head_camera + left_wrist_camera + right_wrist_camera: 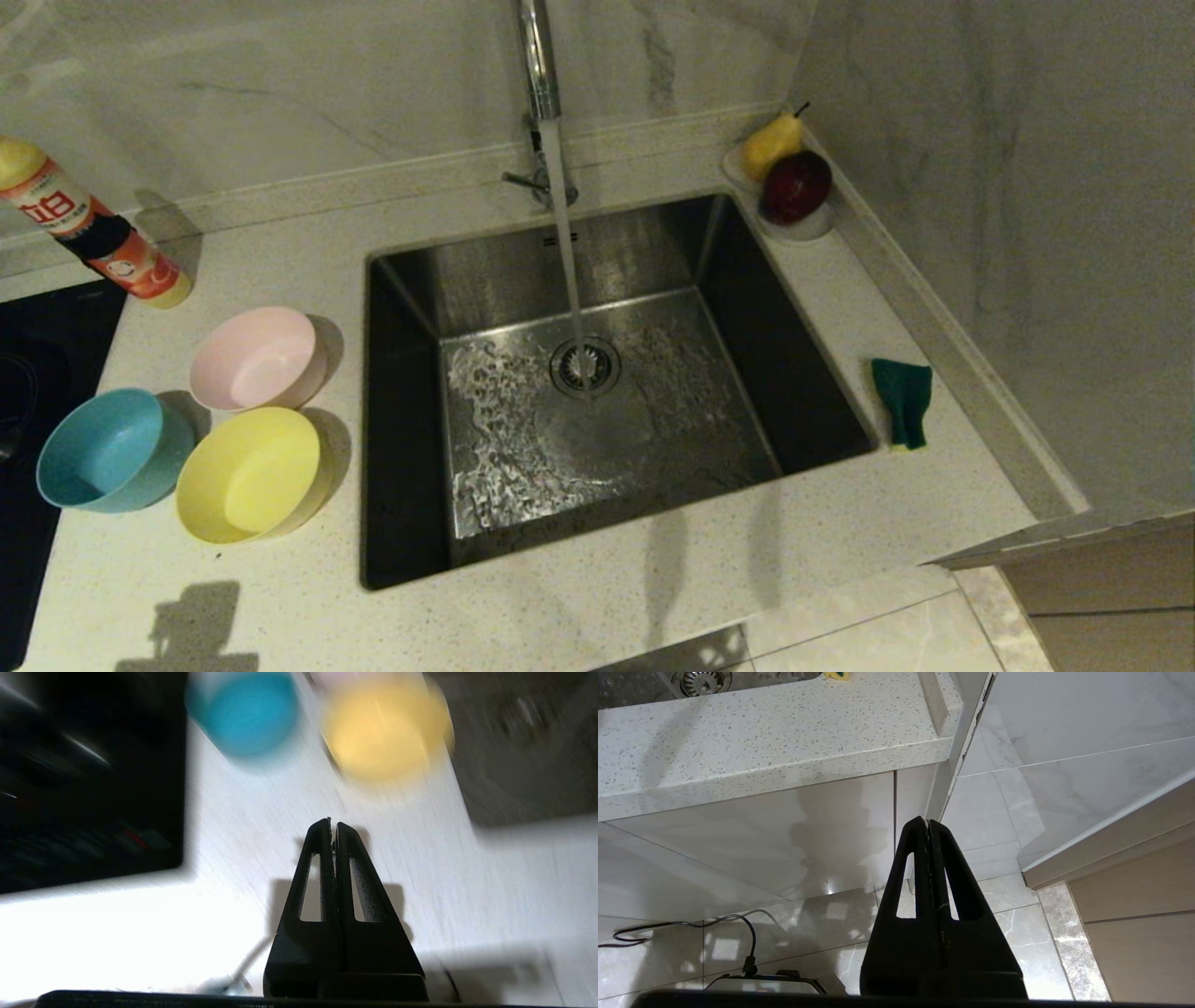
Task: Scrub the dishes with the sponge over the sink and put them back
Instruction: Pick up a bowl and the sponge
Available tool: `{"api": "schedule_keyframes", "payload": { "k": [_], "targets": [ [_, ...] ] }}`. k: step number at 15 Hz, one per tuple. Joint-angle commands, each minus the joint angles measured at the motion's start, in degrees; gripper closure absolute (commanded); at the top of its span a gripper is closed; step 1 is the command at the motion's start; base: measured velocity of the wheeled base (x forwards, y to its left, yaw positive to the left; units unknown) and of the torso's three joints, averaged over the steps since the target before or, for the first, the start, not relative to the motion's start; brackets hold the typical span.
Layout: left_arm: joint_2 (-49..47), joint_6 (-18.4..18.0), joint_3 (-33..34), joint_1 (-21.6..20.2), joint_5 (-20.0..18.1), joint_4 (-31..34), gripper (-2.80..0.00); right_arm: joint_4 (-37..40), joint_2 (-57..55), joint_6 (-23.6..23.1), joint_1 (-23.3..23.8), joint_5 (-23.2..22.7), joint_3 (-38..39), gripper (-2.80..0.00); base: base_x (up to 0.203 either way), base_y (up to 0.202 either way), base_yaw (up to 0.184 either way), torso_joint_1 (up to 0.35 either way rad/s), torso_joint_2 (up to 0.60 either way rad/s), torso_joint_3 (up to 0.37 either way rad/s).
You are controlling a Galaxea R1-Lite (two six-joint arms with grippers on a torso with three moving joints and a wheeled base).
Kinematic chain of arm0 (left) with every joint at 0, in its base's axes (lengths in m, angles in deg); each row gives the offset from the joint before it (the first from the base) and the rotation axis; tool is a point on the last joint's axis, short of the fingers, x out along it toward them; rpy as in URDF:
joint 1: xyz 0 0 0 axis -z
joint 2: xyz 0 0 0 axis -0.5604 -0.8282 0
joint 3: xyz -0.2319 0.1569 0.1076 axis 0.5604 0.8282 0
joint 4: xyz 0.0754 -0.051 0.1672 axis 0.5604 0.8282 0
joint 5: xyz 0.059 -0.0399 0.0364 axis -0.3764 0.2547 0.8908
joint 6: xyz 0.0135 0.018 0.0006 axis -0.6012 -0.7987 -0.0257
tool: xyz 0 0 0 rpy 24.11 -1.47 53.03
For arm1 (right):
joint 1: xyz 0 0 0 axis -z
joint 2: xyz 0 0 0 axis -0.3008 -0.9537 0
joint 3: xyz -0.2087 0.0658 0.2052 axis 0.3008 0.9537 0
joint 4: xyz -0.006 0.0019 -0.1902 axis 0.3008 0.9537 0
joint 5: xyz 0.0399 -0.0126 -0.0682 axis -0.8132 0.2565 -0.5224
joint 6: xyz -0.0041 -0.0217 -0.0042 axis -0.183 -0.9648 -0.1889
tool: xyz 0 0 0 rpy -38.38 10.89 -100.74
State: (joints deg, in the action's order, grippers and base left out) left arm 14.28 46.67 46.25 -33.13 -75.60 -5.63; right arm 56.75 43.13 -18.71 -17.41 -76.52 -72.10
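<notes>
Water's running from the chrome tap (539, 56) straight onto the drain strainer (585, 366) in the middle of the sink (411, 280), and the basin floor is foamy and wet. On my left side of the counter (579, 616) the three bowls sit in a tight cluster between the sink's left rim and the black cooktop (37, 327): pink bowl (256, 358) furthest back, blue bowl (110, 450) by the cooktop edge, yellow bowl (250, 474) nearest the front edge and just beside the sink. All three are upright and look empty. A tilted dish soap bottle (84, 229) leans at the back left, partly cut off by the frame edge. The sponge (903, 401) lies green face up on the counter strip right of the sink, near its front right corner. Back right corner has a little white dish (803, 229) with a yellow pear (771, 145) and a dark red fruit (795, 186). I can't see either arm from the head camera. My left gripper (332, 823) is pinched closed with nothing in it, hovering over bare counter in front of the blue and yellow bowls, and that view is smeared so the pink one is barely a sliver. My right gripper (927, 822) is also closed and empty, parked down below the counter's front edge, over the floor tiles (1017, 933), with a black cable (714, 926) lying there.
</notes>
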Motion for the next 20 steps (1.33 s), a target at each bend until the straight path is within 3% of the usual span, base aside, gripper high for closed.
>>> {"api": "schedule_keyframes", "payload": {
  "k": [1, 3, 4, 20],
  "targets": [
    [6.59, 0.48, 8.03, -0.50, -4.25, 0.43, 0.00, 0.00, -0.06, 0.02, -0.01, 0.02, 0.00, 0.00, 0.000, 0.000, 0.000, 0.000, 0.00, 0.000],
    [6.74, 0.70, 10.24, -0.60, -12.37, 0.54, 0.00, 0.00, -0.06, 0.02, -0.01, 0.02, 0.00, 0.00, 0.000, 0.000, 0.000, 0.000, 0.00, 0.000],
    [6.74, 0.41, 11.27, -0.60, -14.21, 0.26, 0.00, 0.00, -0.06, 0.02, -0.01, 0.02, 0.00, 0.00, 0.000, 0.000, 0.000, 0.000, 0.00, 0.000],
    [6.75, 1.08, 11.62, -0.64, -13.53, -1.55, 0.00, -0.09, 0.02, -0.33, -0.01, -0.06, 0.00, 0.00, 0.000, 0.000, 0.000, 0.000, 0.00, 0.000]
  ]
}}
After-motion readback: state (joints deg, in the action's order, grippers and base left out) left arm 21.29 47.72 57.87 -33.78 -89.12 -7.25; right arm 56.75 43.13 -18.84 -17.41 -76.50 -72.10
